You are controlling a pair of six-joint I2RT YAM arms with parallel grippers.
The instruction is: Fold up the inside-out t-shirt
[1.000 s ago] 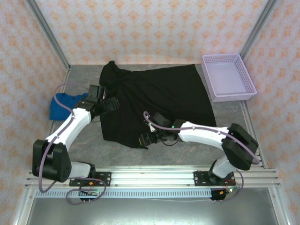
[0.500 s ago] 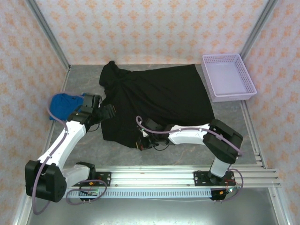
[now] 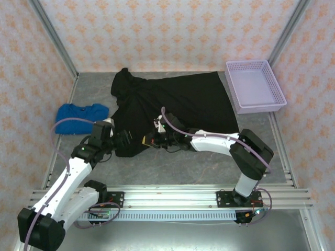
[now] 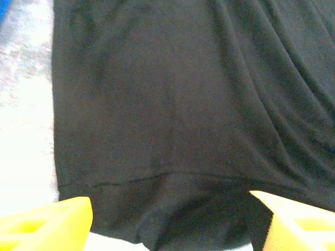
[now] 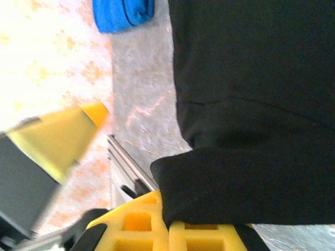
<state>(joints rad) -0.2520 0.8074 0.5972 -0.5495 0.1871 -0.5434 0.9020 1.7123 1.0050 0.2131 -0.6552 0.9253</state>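
Note:
The inside-out t-shirt (image 3: 183, 102) is black and lies spread over the middle of the table, with its hem toward me. My right gripper (image 3: 152, 140) is shut on the near hem; in the right wrist view a pinched flap of the t-shirt (image 5: 241, 183) rises from between the yellow fingers (image 5: 131, 230) of the gripper (image 5: 167, 222). My left gripper (image 3: 124, 141) stands open at the near left corner of the cloth. In the left wrist view its yellow fingertips (image 4: 47, 222) sit wide apart on either side of the t-shirt's hem (image 4: 172, 104), with nothing held between them.
A folded bright blue garment (image 3: 78, 117) lies at the left of the table and appears again (image 5: 123, 13) in the right wrist view. A lilac basket (image 3: 255, 86) stands at the back right. Bare grey table (image 3: 172, 167) runs along the near edge.
My right gripper shut on the near hem and carried it left and away from the near edge. My left arm drew back, and its gripper moved to the cloth's near left corner.

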